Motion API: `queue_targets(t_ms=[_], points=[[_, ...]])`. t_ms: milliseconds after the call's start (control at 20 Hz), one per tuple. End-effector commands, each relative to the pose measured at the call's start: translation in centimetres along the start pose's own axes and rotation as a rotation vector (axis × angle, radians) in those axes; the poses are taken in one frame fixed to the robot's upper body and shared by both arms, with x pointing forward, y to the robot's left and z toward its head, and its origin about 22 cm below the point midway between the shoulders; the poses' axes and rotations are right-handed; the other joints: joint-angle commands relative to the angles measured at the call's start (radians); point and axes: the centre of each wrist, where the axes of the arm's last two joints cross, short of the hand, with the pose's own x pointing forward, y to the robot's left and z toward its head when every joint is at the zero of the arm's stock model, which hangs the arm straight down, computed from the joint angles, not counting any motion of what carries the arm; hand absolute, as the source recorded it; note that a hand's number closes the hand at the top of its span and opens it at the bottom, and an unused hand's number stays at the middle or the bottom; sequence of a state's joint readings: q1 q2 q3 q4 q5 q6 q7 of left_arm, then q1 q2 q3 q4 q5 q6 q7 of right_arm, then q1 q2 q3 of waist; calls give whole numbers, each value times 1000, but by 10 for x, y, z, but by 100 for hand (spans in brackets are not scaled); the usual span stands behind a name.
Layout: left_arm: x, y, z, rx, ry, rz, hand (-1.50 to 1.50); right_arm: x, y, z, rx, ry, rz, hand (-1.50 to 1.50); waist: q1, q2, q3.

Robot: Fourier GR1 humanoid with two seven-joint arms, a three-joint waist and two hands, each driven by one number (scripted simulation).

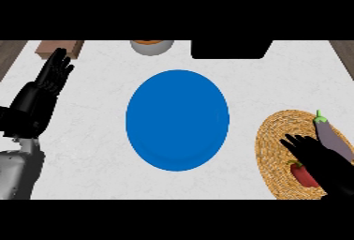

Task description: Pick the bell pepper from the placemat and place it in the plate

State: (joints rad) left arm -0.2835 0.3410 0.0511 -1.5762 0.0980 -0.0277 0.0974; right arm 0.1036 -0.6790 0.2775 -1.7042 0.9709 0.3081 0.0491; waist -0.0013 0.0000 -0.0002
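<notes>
Here we see the red bell pepper lying on the woven placemat beside an eggplant, our right hand spread open above it. The blue plate sits mid-table on pale marble. Our left hand rests open at the left.

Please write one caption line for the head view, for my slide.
Right hand reaches over the woven placemat toward the red bell pepper; blue plate waits.

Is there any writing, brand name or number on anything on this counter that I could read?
None. No text shows on the blue plate, the woven placemat, the red bell pepper, the eggplant, the bowl at the back, the brown block or the black object.
</notes>
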Motion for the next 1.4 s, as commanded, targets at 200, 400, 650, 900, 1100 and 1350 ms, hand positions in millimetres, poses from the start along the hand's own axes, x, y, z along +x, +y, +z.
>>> queue_targets(t_ms=[200, 400, 650, 900, 1100, 1350], points=[[-2, -16, -2, 5, -8, 8, 0, 1, -3, -23, -241, -126, -20, 150, 0, 0, 1], [-7, 6, 8, 38, 17, -7, 0, -20, 35, 5, -163, 282, -181, 150, -38, -5, 0], [1, 14, 15, 39, 19, 2, 0, -45, 54, 46, -159, 690, -356, 150, -57, -13, -1], [8, 12, 28, 2, 22, 5, 0, -3, 25, 88, -331, 743, -298, 150, -17, -8, -1], [-1, 5, 0, 9, 3, 3, 0, 35, 0, 97, -447, 605, -398, 150, -22, -2, -1], [1, -3, 10, 8, 15, -1, 0, 62, -46, 123, -613, 389, -452, 150, -15, -5, -1]])
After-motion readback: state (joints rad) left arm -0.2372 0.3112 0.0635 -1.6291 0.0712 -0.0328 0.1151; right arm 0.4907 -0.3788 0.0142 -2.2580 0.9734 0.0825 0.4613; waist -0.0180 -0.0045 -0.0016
